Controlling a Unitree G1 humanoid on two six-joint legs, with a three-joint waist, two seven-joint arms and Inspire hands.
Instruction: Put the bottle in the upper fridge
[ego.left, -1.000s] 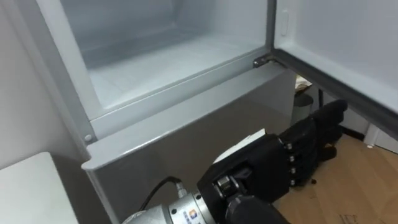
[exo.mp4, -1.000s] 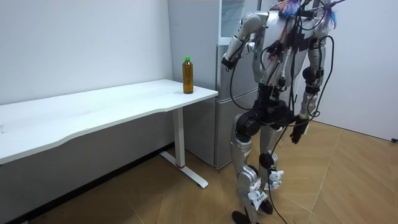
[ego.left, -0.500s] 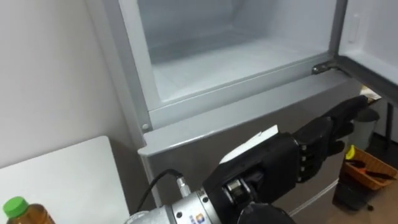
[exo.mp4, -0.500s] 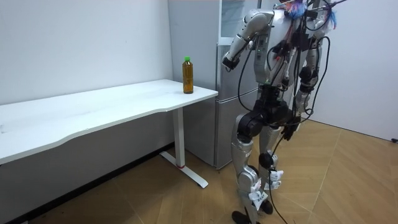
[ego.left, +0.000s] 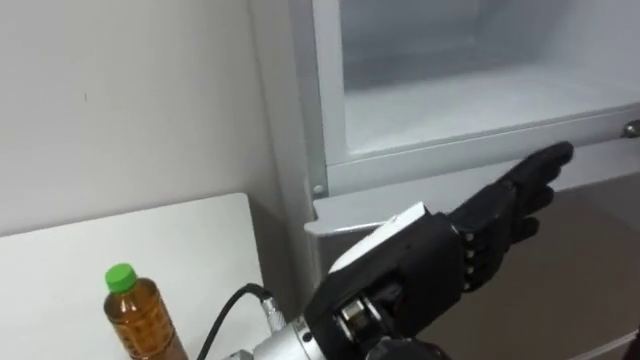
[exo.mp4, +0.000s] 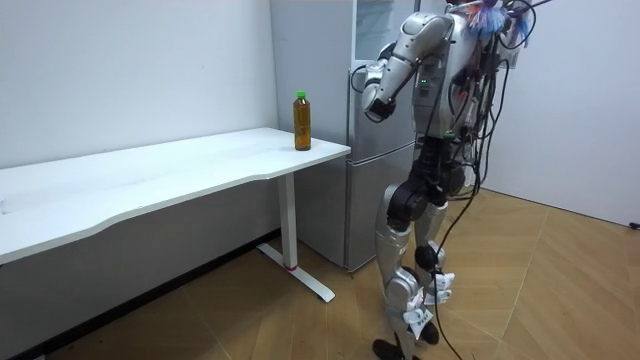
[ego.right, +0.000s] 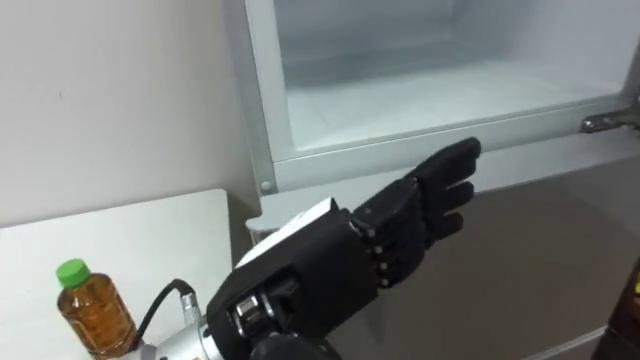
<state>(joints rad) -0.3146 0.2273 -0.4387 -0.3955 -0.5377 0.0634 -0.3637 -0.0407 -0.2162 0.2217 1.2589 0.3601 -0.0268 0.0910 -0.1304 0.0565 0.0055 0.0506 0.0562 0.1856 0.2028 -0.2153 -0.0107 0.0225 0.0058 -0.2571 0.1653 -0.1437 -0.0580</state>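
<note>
Fingers (ego.left: 528, 178) on my left hand (ego.left: 432, 265) are sticking out straight, gripping nothing. The bottle (ego.left: 137, 318) is standing well off to their left on the white table (ego.left: 200, 240). I'm holding the hand raised, palm sideways, in front of the open upper fridge (ego.left: 470, 95).

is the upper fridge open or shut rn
Open: the upper fridge shows its bare white interior, no door across it.

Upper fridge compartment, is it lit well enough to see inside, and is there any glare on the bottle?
Left eye view: the upper fridge compartment is evenly bright, no hot spots; the dark left hand below it stands out clearly. Right eye view: the bottle on the table shows no strong glare. Room view: soft, even light.
</note>
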